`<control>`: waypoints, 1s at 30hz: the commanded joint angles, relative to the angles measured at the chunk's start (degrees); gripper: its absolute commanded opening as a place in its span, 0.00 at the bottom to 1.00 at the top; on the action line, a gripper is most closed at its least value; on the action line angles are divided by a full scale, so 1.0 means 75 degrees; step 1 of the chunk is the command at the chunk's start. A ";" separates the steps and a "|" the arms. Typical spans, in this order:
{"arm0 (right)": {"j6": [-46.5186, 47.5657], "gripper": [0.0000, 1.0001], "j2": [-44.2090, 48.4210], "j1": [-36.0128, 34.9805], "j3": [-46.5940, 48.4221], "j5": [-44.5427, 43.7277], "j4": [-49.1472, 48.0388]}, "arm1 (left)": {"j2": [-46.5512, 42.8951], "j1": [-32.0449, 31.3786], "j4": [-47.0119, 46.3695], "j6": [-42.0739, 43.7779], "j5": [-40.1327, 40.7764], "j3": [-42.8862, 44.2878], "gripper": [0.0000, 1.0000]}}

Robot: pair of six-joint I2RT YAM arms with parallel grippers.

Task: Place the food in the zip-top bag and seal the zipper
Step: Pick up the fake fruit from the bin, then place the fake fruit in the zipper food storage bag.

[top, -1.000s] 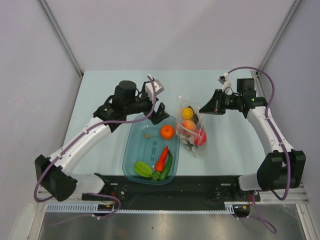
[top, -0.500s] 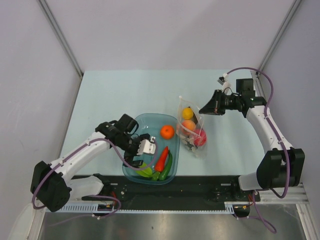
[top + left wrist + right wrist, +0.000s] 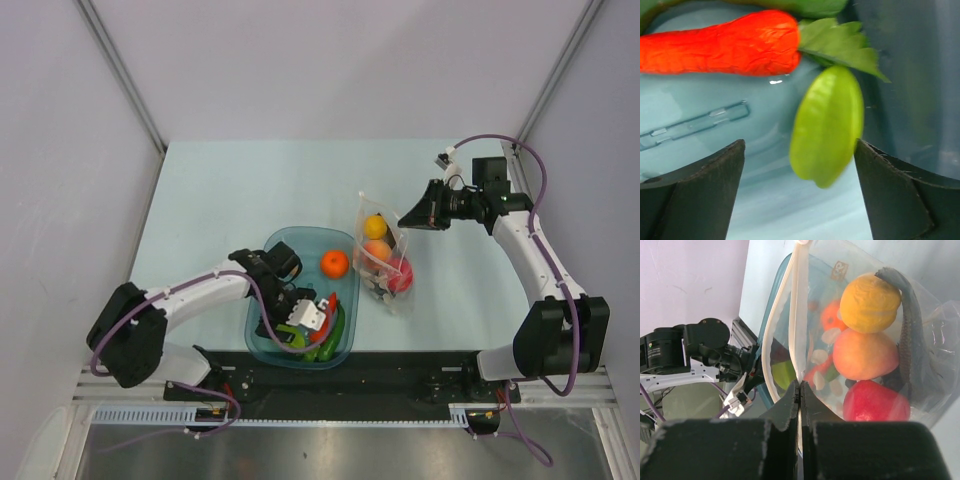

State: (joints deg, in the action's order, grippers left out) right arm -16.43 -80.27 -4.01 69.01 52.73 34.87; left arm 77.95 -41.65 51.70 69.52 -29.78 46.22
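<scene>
Down swings the left arm from the far end of the teal tub (image 3: pixel 305 250) to its near end. The left gripper (image 3: pixel 800 187) is wide open, empty, straddling the green starfruit (image 3: pixel 827 125). The right gripper (image 3: pixel 800 390) is pinched shut on the bag (image 3: pixel 940 325) at its rim, beside the tub. Best to centre on the starfruit, clear of the red pepper (image 3: pixel 725 45), then close gently.
</scene>
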 commanded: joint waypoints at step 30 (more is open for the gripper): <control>0.0327 0.00 -0.0407 -0.0004 0.0806 0.0293 0.0108 | 0.0948 0.0749 -0.6530 -0.9770 -0.0169 0.4712 0.32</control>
State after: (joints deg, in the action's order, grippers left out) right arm -14.41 -83.99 -4.01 72.55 53.21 35.79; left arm 80.05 -35.18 15.31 16.12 -36.12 75.79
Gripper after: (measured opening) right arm 0.010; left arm 0.485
